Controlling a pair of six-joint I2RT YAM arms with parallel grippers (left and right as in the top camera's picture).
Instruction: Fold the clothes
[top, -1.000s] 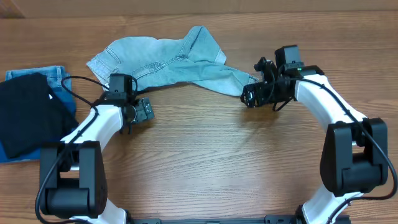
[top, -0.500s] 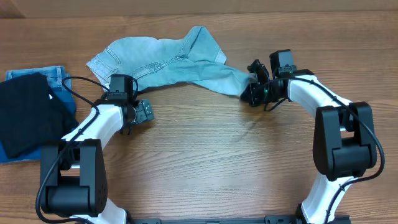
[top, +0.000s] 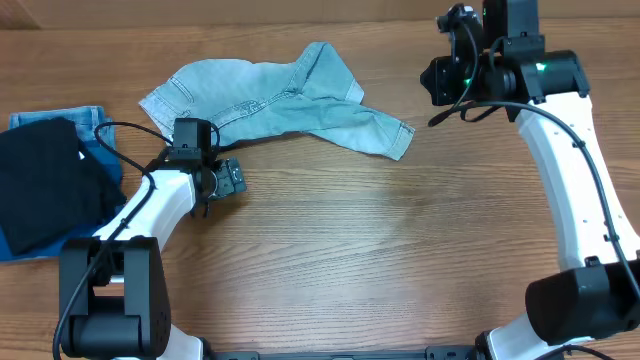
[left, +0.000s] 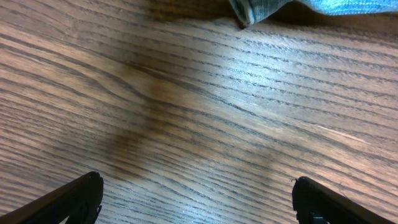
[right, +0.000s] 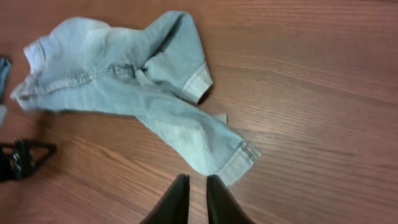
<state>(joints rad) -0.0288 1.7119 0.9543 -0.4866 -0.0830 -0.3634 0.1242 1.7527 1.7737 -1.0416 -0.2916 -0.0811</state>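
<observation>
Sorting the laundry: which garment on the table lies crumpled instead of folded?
The pale light-blue denim shorts, spread rumpled at the table's middle; the black garment and darker blue jeans sit stacked at the left.

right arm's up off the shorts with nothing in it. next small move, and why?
Probably reopen the right end effector and drop back to the hemmed leg end of the denim shorts. Its fingers look nearly closed on nothing, raised above the table, and the shorts lie crumpled and unfolded. The left end effector waits open nearby.

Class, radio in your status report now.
Left claw open, empty. Right claw nearly shut, empty, raised. Denim shorts crumpled, unfolded. Nothing blocking.
</observation>
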